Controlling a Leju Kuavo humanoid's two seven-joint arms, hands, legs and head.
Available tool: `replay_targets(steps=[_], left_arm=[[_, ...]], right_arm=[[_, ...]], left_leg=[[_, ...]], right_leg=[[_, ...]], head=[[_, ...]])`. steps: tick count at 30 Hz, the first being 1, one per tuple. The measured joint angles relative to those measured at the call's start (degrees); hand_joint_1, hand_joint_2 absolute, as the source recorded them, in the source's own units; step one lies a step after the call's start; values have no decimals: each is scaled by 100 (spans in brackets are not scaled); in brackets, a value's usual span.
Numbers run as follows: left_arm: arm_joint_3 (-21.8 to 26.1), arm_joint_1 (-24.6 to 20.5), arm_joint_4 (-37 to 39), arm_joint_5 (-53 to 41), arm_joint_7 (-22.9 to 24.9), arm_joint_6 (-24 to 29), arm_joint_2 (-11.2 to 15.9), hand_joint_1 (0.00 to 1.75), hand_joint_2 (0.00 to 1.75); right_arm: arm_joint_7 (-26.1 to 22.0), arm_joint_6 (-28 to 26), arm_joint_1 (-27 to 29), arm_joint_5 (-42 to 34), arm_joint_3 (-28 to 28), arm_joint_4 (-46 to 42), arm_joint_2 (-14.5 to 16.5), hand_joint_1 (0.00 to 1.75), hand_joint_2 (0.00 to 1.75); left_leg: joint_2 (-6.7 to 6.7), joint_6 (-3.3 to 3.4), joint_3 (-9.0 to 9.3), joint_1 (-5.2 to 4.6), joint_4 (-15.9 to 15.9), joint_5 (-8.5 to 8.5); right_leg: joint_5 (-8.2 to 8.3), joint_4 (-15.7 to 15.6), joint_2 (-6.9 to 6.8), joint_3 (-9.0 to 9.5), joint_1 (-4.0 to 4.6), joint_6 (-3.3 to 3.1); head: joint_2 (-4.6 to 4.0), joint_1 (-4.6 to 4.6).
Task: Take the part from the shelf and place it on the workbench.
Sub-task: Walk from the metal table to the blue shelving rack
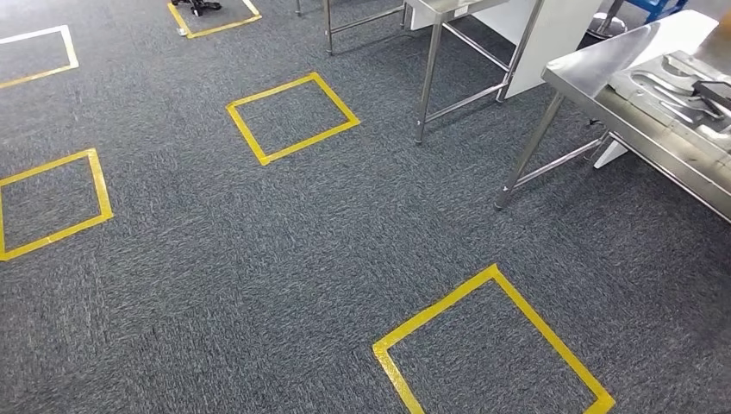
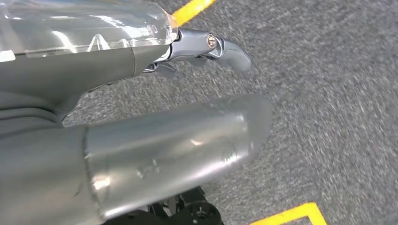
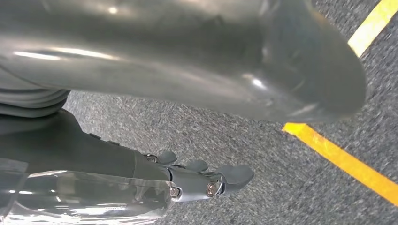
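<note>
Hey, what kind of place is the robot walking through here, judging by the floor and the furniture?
Probably an indoor robot test lab or workshop: grey carpet marked with yellow tape squares, steel-legged tables, and a stainless workbench carrying a grey moulded part tray.

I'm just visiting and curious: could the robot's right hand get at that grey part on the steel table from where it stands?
Probably not yet. The right hand hangs over carpet, holding nothing, while the grey part lies on the steel table, far off to the right.

workbench (image 1: 655, 129): cut by right edge | parts tray (image 1: 681, 86): cropped, contents unclear
</note>
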Motion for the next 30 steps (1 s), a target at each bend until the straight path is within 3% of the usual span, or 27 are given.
replay_targets(steps=[2, 3, 4, 5, 7, 8, 10, 11, 13, 15, 17, 19, 20, 21, 22, 24, 25, 26, 28, 29, 30], left_arm=[[-1, -19, 0, -7, 4, 0, -2, 0, 0], [-2, -26, 0, -10, 6, 0, -2, 0, 0], [-2, -26, 0, -15, 8, -1, -1, 0, 0], [-2, -23, 0, -17, 10, -1, -1, 0, 0], [-2, -17, 0, -28, 16, -1, -2, 0, 0], [-3, -19, 1, -39, 19, -1, -4, 0, 0], [-6, -32, 1, -67, 28, -1, -8, 0, 0], [-8, -32, 1, -79, 33, -1, -10, 0, 0], [-10, -14, 0, -96, 42, 1, -10, 0, 0], [-10, 5, 1, -105, 51, 4, -10, 0, 0], [-10, -13, 2, -108, 58, 7, -8, 0, 0], [-10, -33, 2, -109, 62, 8, -3, 0, 0], [-10, -29, 2, -110, 63, 8, -2, 0, 0], [-10, -20, 1, -111, 64, 9, -2, 0, 0], [-10, -12, 1, -113, 65, 9, 0, 0, 0], [-12, -16, 0, -116, 67, 10, 4, 0, 0], [-14, -24, 1, -119, 68, 10, 6, 0, 0], [-15, -26, 1, -121, 69, 10, 7, 0, 0], [-17, -9, 1, -123, 72, 12, 11, 0, 0], [-17, 4, 0, -125, 74, 13, 13, 0, 0], [-17, 10, 0, -128, 77, 14, 13, 0, 0]], right_arm=[[16, 15, 14, 27, -26, -26, 9, 0, 0], [28, 21, 21, 42, -42, -34, 13, 0, 0], [41, 25, 26, 60, -57, -41, 18, 0, 0], [53, 33, 28, 79, -71, -54, 22, 0, 0], [76, 55, 30, 123, -98, -90, 38, 0, 0], [85, 66, 32, 146, -111, -114, 47, 0, 0], [97, 81, 34, 189, -132, -155, 67, 0, 0], [98, 85, 32, 208, -138, -174, 77, 0, 0], [100, 98, 22, 241, -141, -212, 102, 0, 0], [101, 117, 22, 281, -143, -250, 129, 0, 0], [104, 130, 42, 315, -156, -274, 156, 0, 0], [111, 139, 60, 342, -176, -294, 173, 0, 0], [114, 144, 61, 359, -184, -305, 180, 0, 0], [115, 147, 58, 373, -189, -317, 186, 0, 0], [116, 148, 55, 385, -193, -327, 195, 0, 0], [117, 150, 52, 400, -208, -344, 215, 0, 0], [118, 150, 50, 403, -217, -354, 222, 0, 0], [119, 151, 44, 405, -226, -362, 229, 0, 0], [121, 152, 20, 407, -232, -372, 242, 0, 0], [124, 152, 8, 410, -232, -373, 247, 0, 0], [127, 152, 3, 415, -234, -376, 251, 0, 0]], left_leg=[[-99, 55, -17, -1, -12, 33], [-159, 66, -32, -7, -9, 40], [-225, 70, -39, -13, -5, 43], [-298, 70, -41, -16, 3, 43], [-448, 63, -35, -17, 25, 41], [-519, 51, -38, -19, 40, 39], [-653, -5, -69, -23, 72, 37], [-712, -45, -92, -19, 74, 44], [-797, -126, -127, -4, 60, 66], [-600, -177, -207, -11, 220, -44], [-265, -219, -484, -11, 835, -405], [-138, -268, -807, 5, 1551, -720], [-118, -284, -856, 12, 1683, -732], [-96, -293, -781, 20, 1572, -629], [-56, -294, -605, 27, 1264, -454], [158, -264, -152, 18, 433, -141], [239, -230, -17, 1, 179, -69], [285, -193, 38, -20, 48, -47], [191, -119, 10, -40, 34, -32], [136, -85, 11, -32, 7, -12], [83, -45, 20, -21, -24, 12]], right_leg=[[-390, 683, 286, -325, -10, 22], [-552, 1073, 339, -521, -10, 25], [-602, 1327, 354, -658, -9, 25], [-533, 1383, 363, -706, -9, 20], [-132, 895, 423, -511, -10, -9], [61, 501, 549, -342, -10, -37], [263, -49, 745, -119, -7, -79], [267, -138, 785, -88, 2, -98], [299, -178, 664, -78, 4, -149], [338, -239, 528, -54, -16, -235], [347, -268, 359, -45, -9, -295], [335, -264, 182, -50, 12, -312], [328, -262, 104, -50, 16, -310], [318, -259, 30, -42, 17, -303], [306, -256, -38, -28, 17, -290], [269, -244, -171, 15, 28, -243], [254, -240, -225, 32, 37, -211], [242, -237, -275, 47, 45, -180], [235, -248, -361, 68, 50, -118], [210, -231, -331, 78, 39, -87], [132, -149, -215, 53, 26, -60]], head=[[0, 20], [1, 25], [1, 24], [1, 25], [1, 26], [0, 28], [0, 31], [0, 29], [0, 30], [0, 12], [1, -24], [1, -43], [1, -42], [1, -44], [1, -44], [1, -42], [1, -39], [1, -32], [1, -24], [0, -20], [0, -12]])
